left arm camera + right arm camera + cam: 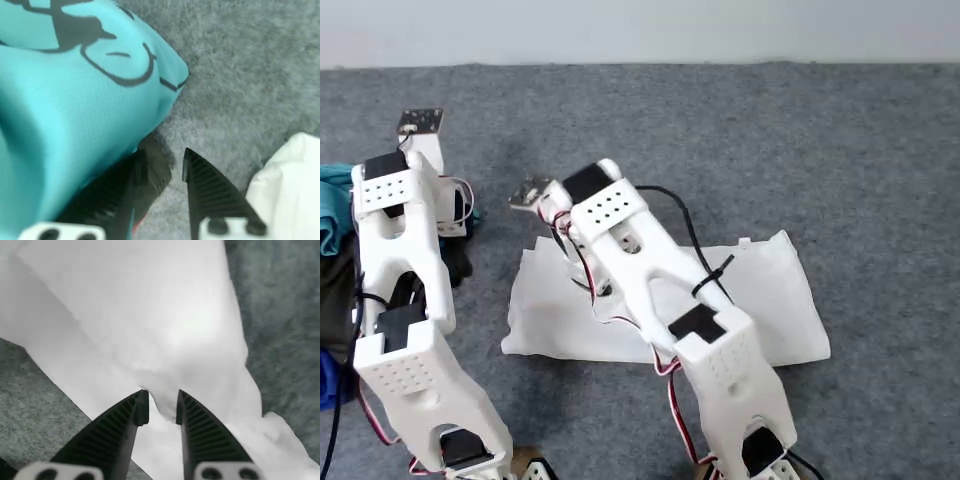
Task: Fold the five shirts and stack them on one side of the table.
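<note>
Landmark: white shirt (pixel 770 300), rumpled and partly folded, flat on the grey table (pixel 820 130).

Directly over it hangs the right gripper (pixel 161 407), tips pointing down at the cloth. Claw narrow: a slim gap between the black ribbed fingers (pixel 200 440), with white fabric showing through it and a soft crease running up to the tips. Cannot tell whether the tips press the cloth or sit just above it. In the high view the right arm (pixel 720 370) lies across the white shirt's middle and covers part of it.

Off the white shirt, just beside one of its corners, is the left gripper (pixel 172 170). Claw narrow here too; grey table shows between the tips. One finger sits against the edge of a teal shirt (pixel 65 100) with a black line drawing, and the fabric overlaps that finger; cannot tell whether it is pressed. The corner of the white shirt lies near the other finger, apart from it.

The teal shirt lies to the side of the white shirt, at the table's edge beyond the left arm (pixel 405 370). On that same side, away from the white shirt, are a dark cloth (pixel 335 290) and a blue cloth (pixel 328 375), both mostly cut off.
</note>
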Robot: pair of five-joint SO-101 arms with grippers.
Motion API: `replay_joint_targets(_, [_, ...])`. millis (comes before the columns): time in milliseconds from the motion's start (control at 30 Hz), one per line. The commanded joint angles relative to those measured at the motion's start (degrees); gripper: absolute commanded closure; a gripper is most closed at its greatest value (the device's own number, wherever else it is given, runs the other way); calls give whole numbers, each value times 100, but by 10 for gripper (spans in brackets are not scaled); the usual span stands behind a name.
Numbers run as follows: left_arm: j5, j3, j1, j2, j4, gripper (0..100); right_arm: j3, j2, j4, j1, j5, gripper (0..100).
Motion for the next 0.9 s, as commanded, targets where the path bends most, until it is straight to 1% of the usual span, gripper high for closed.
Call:
replay_joint_targets(0, [62, -224, -26, -273, 176, 874, -18, -549, 251, 198, -70, 883])
replay_joint_targets(133, [70, -224, 79, -264, 378, 874, 62, -840, 251, 242, -62, 883])
replay_joint_targets(233, [70, -224, 431, -299, 598, 874, 404, -1068, 251, 277, -53, 883])
replay_joint_targets(267, [123, -224, 589, -299, 659, 874, 519, -1103, 251, 400, -53, 883])
replay_joint_targets(333, [396, -233, 941, -299, 721, 874, 651, -1103, 215, 857, -70, 883])
replay_joint_targets(400, [598, -233, 1301, -255, 695, 874, 659, -1007, 198, 1552, -88, 883])
replay_joint_targets(500, [624, -233, 1846, -255, 659, 874, 659, -892, 180, 2580, -88, 883])
replay_joint_targets(600, [633, -233, 2330, -255, 440, 874, 659, -804, 136, 3380, -18, 880])
replay_joint_targets(667, [633, -207, 2558, -237, 255, 874, 659, -734, 136, 3758, 114, 853])
replay_joint_targets(733, [633, -207, 2655, -237, 123, 874, 659, -655, 84, 4048, 97, 802])
replay_joint_targets(800, [633, -189, 2690, -229, 26, 874, 659, -523, -31, 4259, 62, 755])
replay_joint_targets(867, [633, -145, 2708, -167, -18, 874, 659, -347, -215, 4400, 88, 735])
